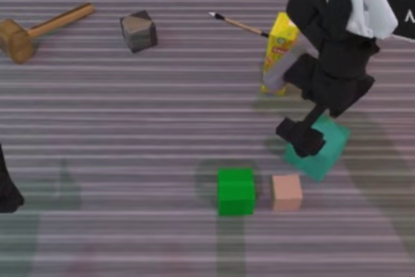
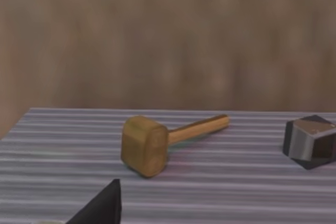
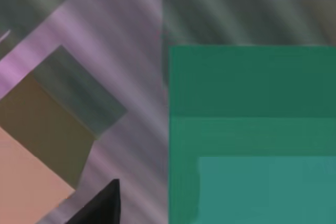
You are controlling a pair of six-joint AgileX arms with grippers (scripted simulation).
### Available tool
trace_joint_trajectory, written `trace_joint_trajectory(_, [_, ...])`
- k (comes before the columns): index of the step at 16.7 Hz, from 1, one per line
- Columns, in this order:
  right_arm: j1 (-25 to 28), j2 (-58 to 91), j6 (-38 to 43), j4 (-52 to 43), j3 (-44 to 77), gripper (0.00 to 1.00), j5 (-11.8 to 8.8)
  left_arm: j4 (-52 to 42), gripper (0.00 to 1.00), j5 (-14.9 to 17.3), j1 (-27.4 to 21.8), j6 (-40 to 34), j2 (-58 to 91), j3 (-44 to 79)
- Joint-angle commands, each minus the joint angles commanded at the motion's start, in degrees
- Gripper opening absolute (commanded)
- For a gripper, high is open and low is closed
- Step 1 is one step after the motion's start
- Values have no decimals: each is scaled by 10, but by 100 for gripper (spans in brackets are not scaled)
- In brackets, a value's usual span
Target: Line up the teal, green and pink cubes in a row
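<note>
The green cube point(image 1: 235, 191) and the smaller pink cube point(image 1: 286, 192) sit side by side near the table's front, a small gap between them. The large teal cube point(image 1: 321, 150) lies just behind and right of the pink one, turned at an angle to them. My right gripper point(image 1: 303, 139) hangs over the teal cube's back left part. In the right wrist view one dark finger point(image 3: 102, 205) shows, with bare table between it and the teal cube point(image 3: 252, 129); the pink cube point(image 3: 26, 171) lies on its other side. The right gripper is open. My left gripper point(image 1: 8, 192) is parked at the left edge.
A wooden mallet point(image 1: 39, 30) lies at the back left, with a dark grey faceted block point(image 1: 138, 31) to its right. A paintbrush point(image 1: 237, 24) and a yellow box point(image 1: 280, 50) stand at the back right, close to my right arm.
</note>
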Motion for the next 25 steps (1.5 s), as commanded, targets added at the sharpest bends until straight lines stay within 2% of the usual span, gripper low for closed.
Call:
trace_joint_trajectory(4, [1,32,2,95,-60,100,0,0,100,0,0,0,0,0])
trace_joint_trajectory(9, [1,40,2,112,-72,100,0,0,100,0,0,0,0,0])
trace_joint_trajectory(22, [1,40,2,112,-72,2,0,0,100,0,0,0,0,0])
trace_joint_trajectory(25, [1,40,2,112,-72,0,0,0,100,0,0,0,0,0])
